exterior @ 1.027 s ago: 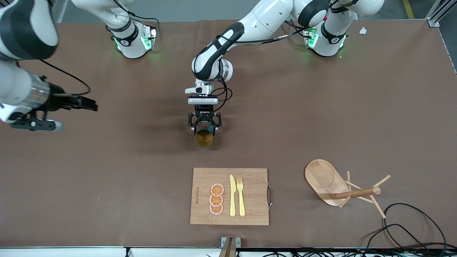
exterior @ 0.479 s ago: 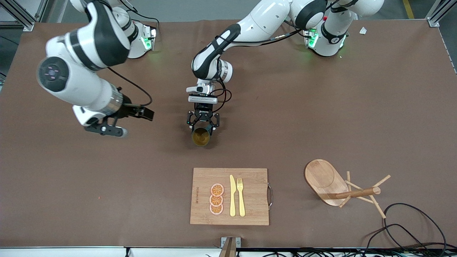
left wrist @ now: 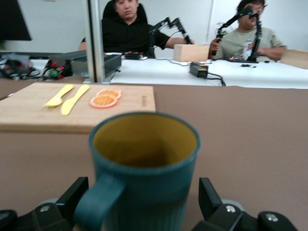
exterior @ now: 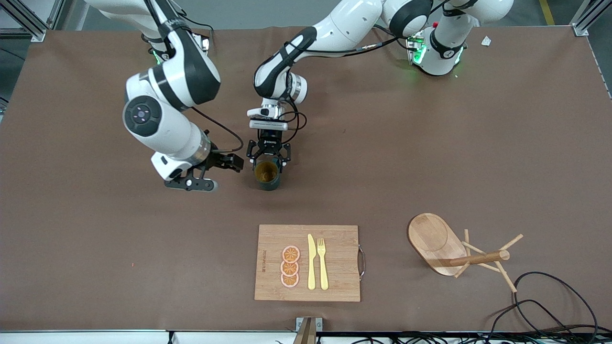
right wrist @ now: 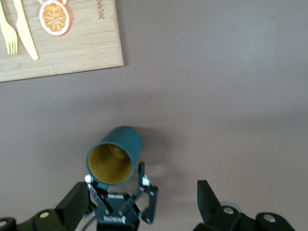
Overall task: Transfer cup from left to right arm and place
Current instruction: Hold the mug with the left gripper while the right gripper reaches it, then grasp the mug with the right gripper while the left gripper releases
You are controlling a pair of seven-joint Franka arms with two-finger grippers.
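Table (exterior: 430,157): brown matte covering across the whole top.

Items resting directly on it:
- Wooden cutting board (exterior: 334,239) with a metal handle (exterior: 362,262), near the front camera's edge, at 6 o'clock from the table's centre.
- Wooden mug tree (exterior: 459,253), standing upright, oval base flat on the table, pegs splayed, at 4 o'clock toward the left arm's end.
- Black cables (exterior: 550,306), looped at the 5 o'clock corner.
- Small white scrap (exterior: 486,41), at 1 o'clock, near the left arm's base.
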